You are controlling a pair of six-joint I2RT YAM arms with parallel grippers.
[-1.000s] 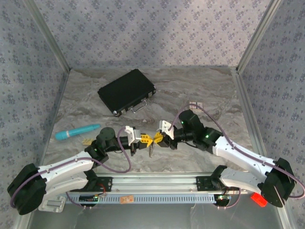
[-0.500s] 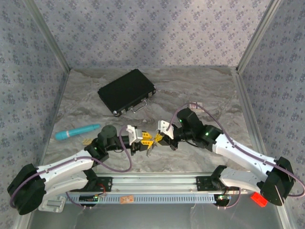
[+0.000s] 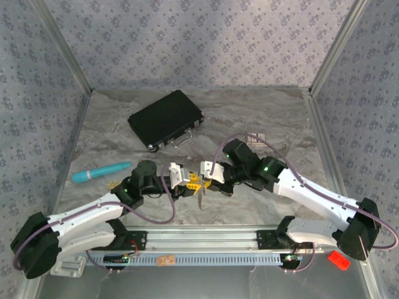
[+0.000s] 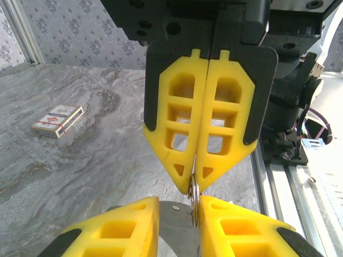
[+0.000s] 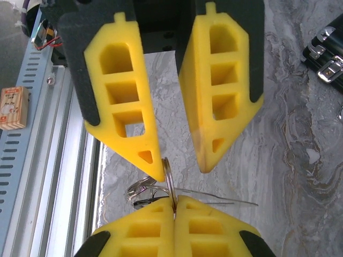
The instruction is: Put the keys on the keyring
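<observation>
Pinches ring [image 5: 170,184] edge-on in right hand [image 5: 174,204], yellow fingers pressed flat together on its rim. Holds it over desk [image 3: 268,112] on the near side of case [image 3: 165,119], well apart from the case and a little to its right. Meets it tip to tip with left hand [image 5: 182,168], jaws standing apart. Touches the ring's free rim with one fingertip [image 5: 153,169], with the other clear of it. Seen from the left wrist, straddles the ring with those parted fingers, the ring nearer one than the other. Carries keys [image 5: 142,190] bunched just beside the ring, hanging below the two hands when seen from above. Cannot tell whether threaded onto it. Elsewhere on desk: teal tube [image 3: 100,172], left of case and nearer; small card box [image 3: 257,137], right of case, near it.
</observation>
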